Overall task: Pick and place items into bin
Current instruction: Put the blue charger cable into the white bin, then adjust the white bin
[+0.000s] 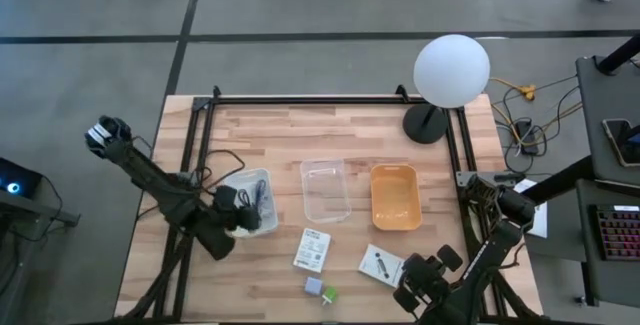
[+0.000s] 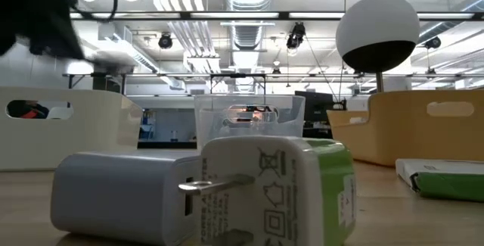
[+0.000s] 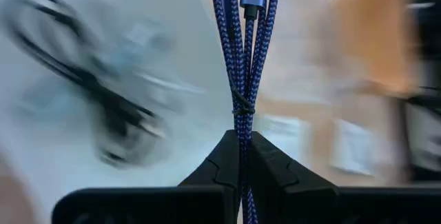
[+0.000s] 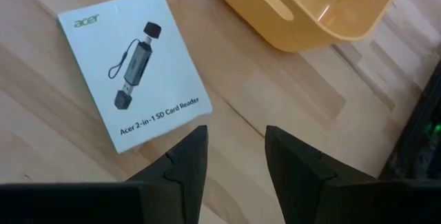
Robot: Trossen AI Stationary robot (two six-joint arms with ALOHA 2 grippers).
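Currently three trays (image 1: 325,190), two packets (image 1: 312,250), two cubes (image 1: 320,289).

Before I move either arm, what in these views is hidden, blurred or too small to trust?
- White bin, high view: the left gripper covers much of it; contents unclear.
- Left wrist view: everything behind the held blue braided cable is motion-blurred.
- Low view: two chargers up close block the table beyond them.
- Printed packet, high view: text too small.
- Card reader packet, right wrist view: right gripper open, near its corner.
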